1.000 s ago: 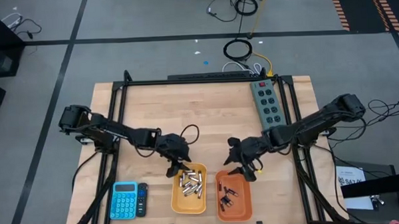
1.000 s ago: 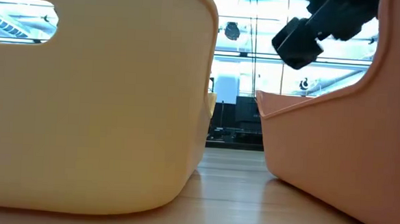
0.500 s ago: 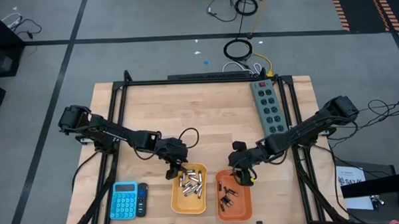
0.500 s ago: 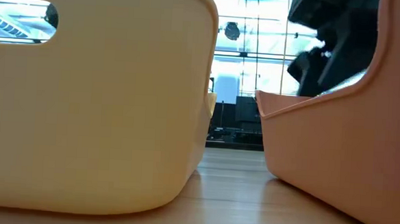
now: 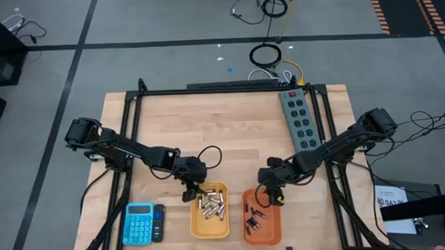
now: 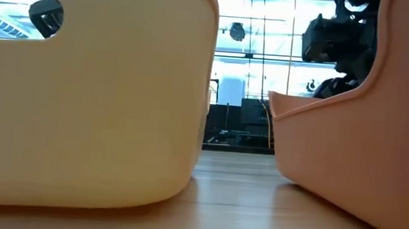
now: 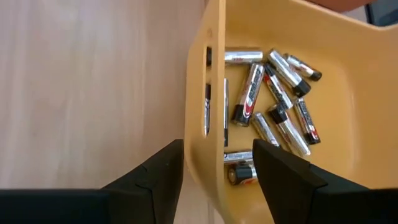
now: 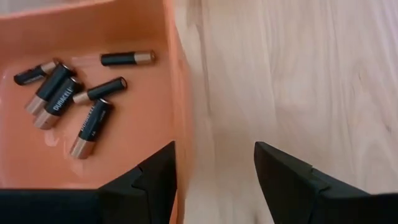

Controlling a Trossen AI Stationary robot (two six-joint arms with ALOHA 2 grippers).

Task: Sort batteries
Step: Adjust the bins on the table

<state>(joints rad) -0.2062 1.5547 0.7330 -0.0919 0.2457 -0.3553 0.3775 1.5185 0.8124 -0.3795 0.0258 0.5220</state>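
A yellow bin [image 5: 209, 209] holds several silvery batteries [image 7: 273, 93]. An orange bin [image 5: 260, 216] to its right holds several smaller dark batteries [image 8: 68, 99]. My left gripper [image 5: 189, 189] is open at the yellow bin's far left corner, and its fingers stand astride that bin's wall [image 7: 205, 118], one inside and one outside. It also shows through the bin's handle hole [image 6: 45, 15]. My right gripper [image 5: 270, 195] is open at the orange bin's far right corner, with one finger over the inside and one outside the wall [image 8: 179, 118]. My left gripper [image 7: 217, 180] comes down from above over the yellow bin's wall; whether a finger touches the wall I cannot tell. My right gripper [image 8: 214, 180] comes down over the orange bin's wall the same way; touch cannot be told there either.
A blue calculator [image 5: 139, 223] lies near the table's left near corner with a small dark device [image 5: 159, 222] beside it. A grey power strip [image 5: 299, 118] lies along the right far side. Bare wood [image 5: 222, 125] spreads across the table's far half.
My right gripper has moved slightly right, and down to the orange bin's rim. My left gripper has sunk lower at the yellow bin's corner and now shows through the handle hole. In the low view both bins have shifted a little.
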